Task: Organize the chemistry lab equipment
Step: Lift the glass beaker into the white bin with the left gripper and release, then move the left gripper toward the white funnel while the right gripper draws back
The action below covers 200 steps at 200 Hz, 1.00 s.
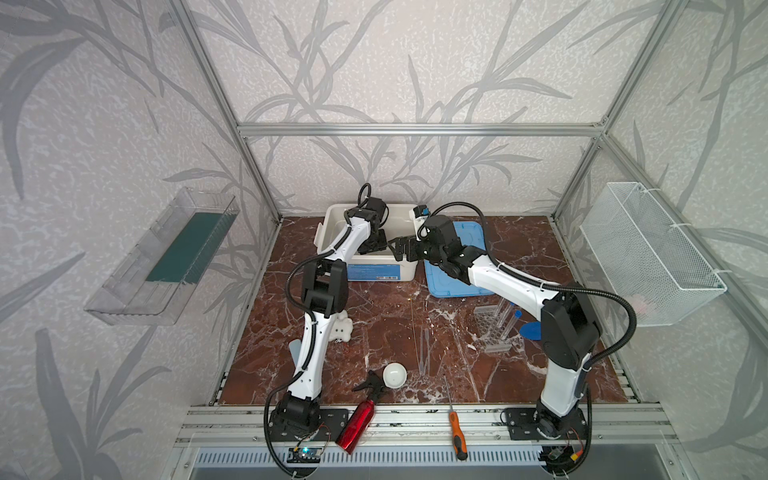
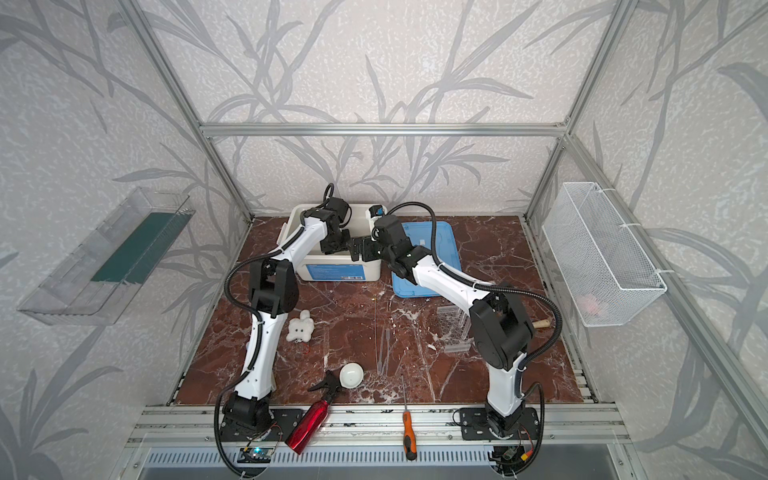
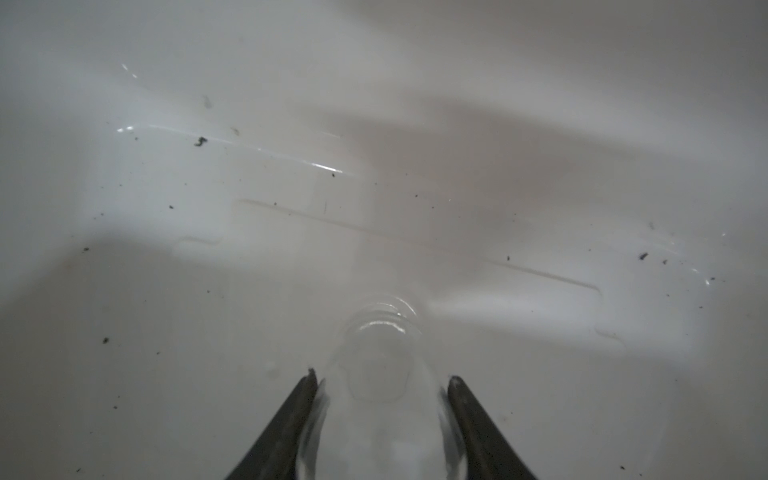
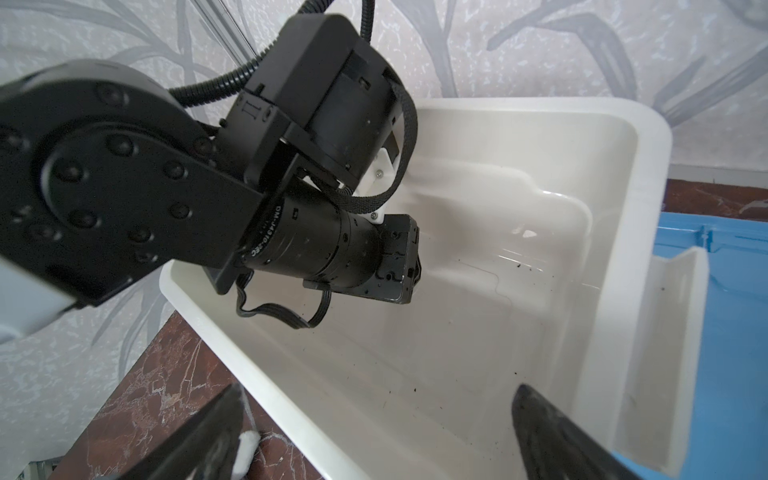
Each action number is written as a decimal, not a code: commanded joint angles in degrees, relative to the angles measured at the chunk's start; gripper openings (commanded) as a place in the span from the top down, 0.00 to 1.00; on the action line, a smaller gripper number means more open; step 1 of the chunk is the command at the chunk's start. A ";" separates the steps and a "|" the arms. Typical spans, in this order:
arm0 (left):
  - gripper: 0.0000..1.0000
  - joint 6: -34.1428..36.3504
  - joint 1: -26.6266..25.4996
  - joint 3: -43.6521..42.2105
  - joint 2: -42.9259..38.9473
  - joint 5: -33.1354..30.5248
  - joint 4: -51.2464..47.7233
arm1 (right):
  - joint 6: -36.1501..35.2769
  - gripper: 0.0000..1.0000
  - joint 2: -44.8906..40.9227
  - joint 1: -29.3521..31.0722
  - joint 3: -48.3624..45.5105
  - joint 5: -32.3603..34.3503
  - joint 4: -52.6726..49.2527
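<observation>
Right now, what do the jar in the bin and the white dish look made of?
The small clear jar: transparent, glossy, glass or clear plastic; the bin shows through it, highlights at its neck. The small white dish: opaque, smooth white, perhaps ceramic or plastic.

The red-brown stone table (image 1: pixel 519 249) holds a white tub (image 1: pixel 365 272) at the back, with a blue lid (image 1: pixel 440 282) flat beside it. Nearer the front are a clear rack (image 1: pixel 492 328), a thin rod (image 1: pixel 413 328), thin droppers (image 1: pixel 424 349), a white dish (image 1: pixel 395 374) and a fluffy white toy (image 2: pixel 301 328)
</observation>
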 commanded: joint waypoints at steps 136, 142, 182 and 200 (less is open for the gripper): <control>0.01 3.07 -0.55 -1.93 -16.81 -4.83 -1.78 | -5.40 0.01 -14.95 -1.07 -4.55 -1.97 -2.16; 0.01 3.26 -0.71 -1.94 -18.02 -4.69 -1.97 | -5.70 0.01 -15.89 -1.21 -4.77 -1.82 -2.72; 0.01 4.70 -3.02 -6.14 -27.00 -5.74 -3.15 | -8.87 0.01 -22.37 -3.08 -5.66 -1.94 -10.07; 0.01 6.04 -5.03 -9.00 -31.78 -6.92 -3.74 | -12.41 0.01 -25.20 -3.63 -6.12 -1.84 -15.50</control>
